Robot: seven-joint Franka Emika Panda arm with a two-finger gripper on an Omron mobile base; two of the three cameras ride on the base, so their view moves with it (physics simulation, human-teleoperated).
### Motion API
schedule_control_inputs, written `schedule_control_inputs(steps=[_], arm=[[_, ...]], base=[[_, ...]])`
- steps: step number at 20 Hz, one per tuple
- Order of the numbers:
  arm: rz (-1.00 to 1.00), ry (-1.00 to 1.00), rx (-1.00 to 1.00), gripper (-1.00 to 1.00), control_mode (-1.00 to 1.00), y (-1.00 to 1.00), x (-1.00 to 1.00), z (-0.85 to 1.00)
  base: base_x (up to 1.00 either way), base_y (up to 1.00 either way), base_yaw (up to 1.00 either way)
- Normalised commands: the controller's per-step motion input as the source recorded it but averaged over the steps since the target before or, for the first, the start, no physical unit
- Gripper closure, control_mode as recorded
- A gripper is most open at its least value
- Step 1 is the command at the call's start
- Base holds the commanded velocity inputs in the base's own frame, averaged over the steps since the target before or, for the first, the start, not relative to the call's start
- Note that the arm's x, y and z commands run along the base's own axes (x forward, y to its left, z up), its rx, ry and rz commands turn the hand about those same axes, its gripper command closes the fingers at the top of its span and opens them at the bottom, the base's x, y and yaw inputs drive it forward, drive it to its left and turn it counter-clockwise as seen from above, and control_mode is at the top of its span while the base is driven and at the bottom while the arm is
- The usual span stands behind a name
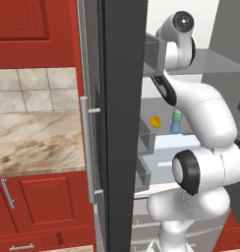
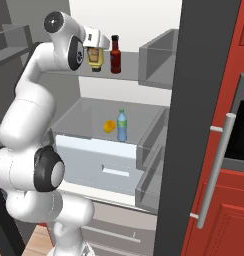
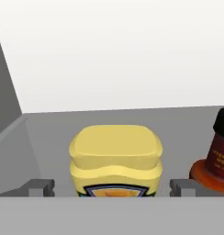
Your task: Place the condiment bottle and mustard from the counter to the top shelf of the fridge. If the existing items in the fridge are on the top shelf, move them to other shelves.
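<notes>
The yellow mustard stands upright on the fridge's top shelf. My gripper is around it and open, with a small gap between each fingertip and the jar's sides. In the right base view the gripper reaches in to the mustard from the front, tilted slightly down. Just to its right on the same shelf stands the condiment bottle, dark red with a black cap. It also appears at the right edge of the hand view, where the condiment bottle is apart from the right finger.
On the shelf below stand a water bottle and an orange, above a white drawer. The open fridge doors flank the arm, with door bins close to the right. A marble counter lies to the left.
</notes>
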Motion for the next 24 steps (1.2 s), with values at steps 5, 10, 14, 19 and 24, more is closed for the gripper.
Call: schedule_control_inputs(steps=[5,10,14,19,24], arm=[[0.0,-0.01,0.0,-1.0,-1.0,0.0,-0.1,0.0],[-0.01,-0.12,0.0,-1.0,-1.0,0.0,-0.87,0.0],[-0.03,-0.2,0.01,-1.0,-1.0,0.0,-1.0,0.0],[-0.08,-0.22,0.06,-1.0,-1.0,-0.01,-1.0,0.0],[-0.08,-0.12,0.08,-1.0,-1.0,0.0,-1.0,0.03]], base=[[0.0,0.0,0.0],[0.0,0.0,0.0],[0.0,0.0,0.0],[0.0,0.0,0.0],[0.0,0.0,0.0]])
